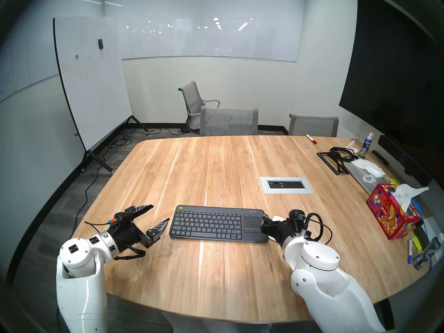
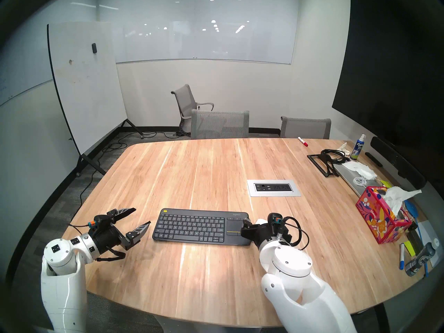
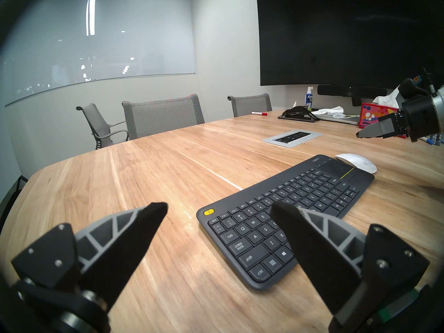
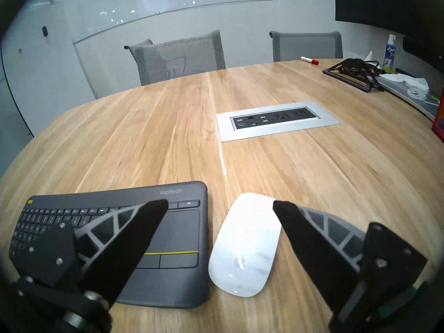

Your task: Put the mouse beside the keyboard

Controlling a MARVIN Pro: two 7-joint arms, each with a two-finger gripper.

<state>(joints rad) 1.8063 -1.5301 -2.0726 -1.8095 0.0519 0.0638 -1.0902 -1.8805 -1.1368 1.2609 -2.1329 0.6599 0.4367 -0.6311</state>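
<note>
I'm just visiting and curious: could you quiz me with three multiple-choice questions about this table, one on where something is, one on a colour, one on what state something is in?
1. Where does the mouse lie?
A. on the keyboard
B. on the table beside the keyboard's touchpad end
C. in the tissue box

2. What colour is the keyboard's corner button?
A. red
B. blue
C. yellow

3. How is the right gripper?
A. open, holding nothing
B. shut on the mouse
C. shut on a marker

Answers: 1 B, the mouse rests on the wood next to the touchpad. 2 C, the button shows yellow. 3 A, its fingers stand apart above the mouse.
</note>
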